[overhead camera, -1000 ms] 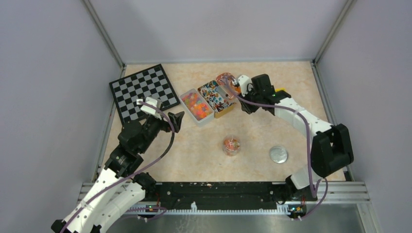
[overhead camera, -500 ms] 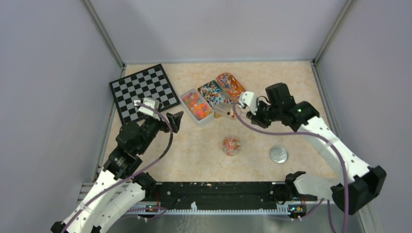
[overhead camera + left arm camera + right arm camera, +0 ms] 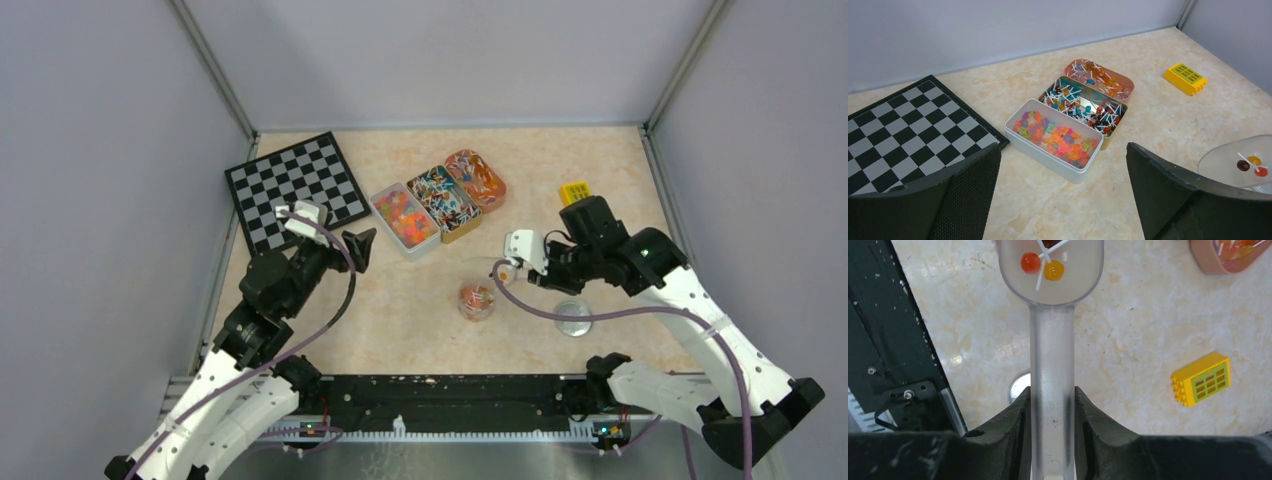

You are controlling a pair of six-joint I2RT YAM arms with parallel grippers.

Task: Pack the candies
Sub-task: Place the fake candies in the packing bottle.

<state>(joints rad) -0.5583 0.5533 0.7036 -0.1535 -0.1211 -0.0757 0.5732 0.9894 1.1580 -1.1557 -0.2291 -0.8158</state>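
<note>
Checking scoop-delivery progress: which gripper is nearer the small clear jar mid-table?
Right. The right gripper, shut on the clear scoop, sits just right of and beyond the small clear jar; the left gripper hovers open well to its left, near the white candy box.

scoop (image 3: 1050,285) and a dark candy (image 3: 1049,242) cut by top edge, pink tin (image 3: 1228,255) cropped

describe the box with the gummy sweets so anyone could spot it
Find the checkerboard at the far left of the table; three boxes line up beside it. Take the white box nearest the board. Its sweets have no sticks, unlike those in the gold box and pink box.
</note>
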